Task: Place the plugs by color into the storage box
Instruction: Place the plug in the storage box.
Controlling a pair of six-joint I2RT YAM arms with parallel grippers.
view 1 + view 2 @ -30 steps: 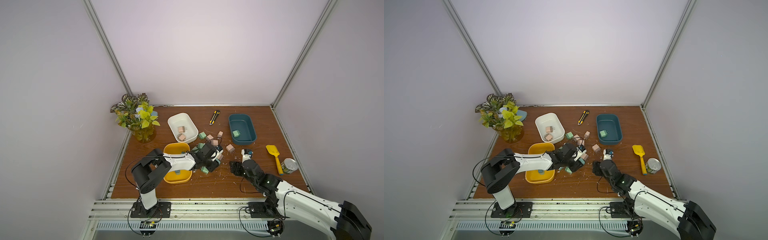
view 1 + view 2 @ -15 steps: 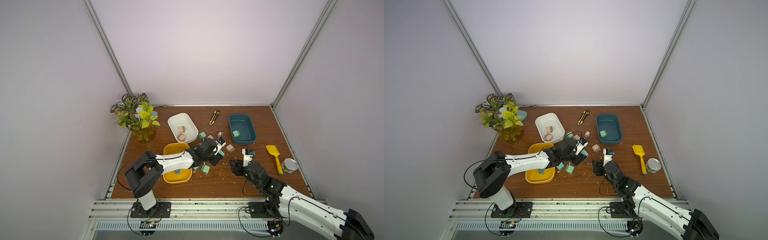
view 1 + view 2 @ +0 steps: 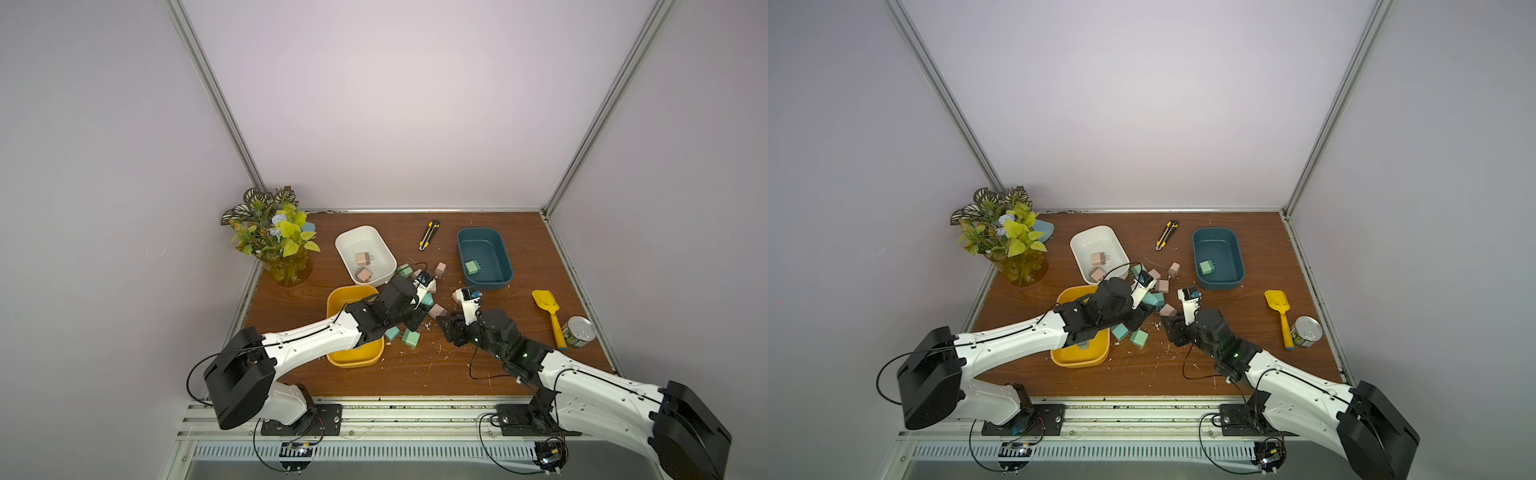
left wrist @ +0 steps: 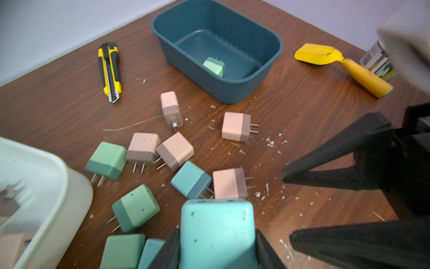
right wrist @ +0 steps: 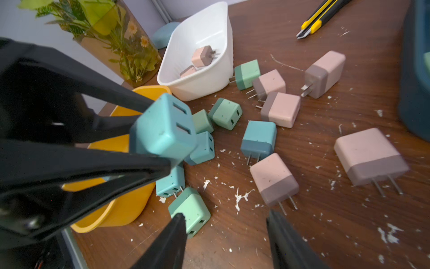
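My left gripper (image 4: 216,246) is shut on a teal-blue plug (image 4: 216,233), held above the pile beside the yellow box (image 3: 332,299); the right wrist view shows this plug (image 5: 162,130) between black fingers. Loose plugs in pink (image 4: 235,127), teal-blue (image 5: 258,137) and mint green (image 5: 189,209) lie mid-table. My right gripper (image 5: 226,223) is open just above the wood, empty, next to a pink plug. The white box (image 3: 345,241) holds two pink plugs. The teal box (image 3: 505,266) holds one mint green plug (image 3: 471,267).
A yellow-black utility knife (image 3: 429,235) lies at the back between the white and teal boxes. A yellow scoop (image 3: 548,311) and a tin can (image 3: 579,331) sit at the right. A plant in a glass vase (image 3: 282,245) stands back left. White crumbs litter the wood.
My left gripper has shifted a little toward the back with the teal-blue plug still in it. My right gripper has moved left toward the pile and its jaws have narrowed somewhat.
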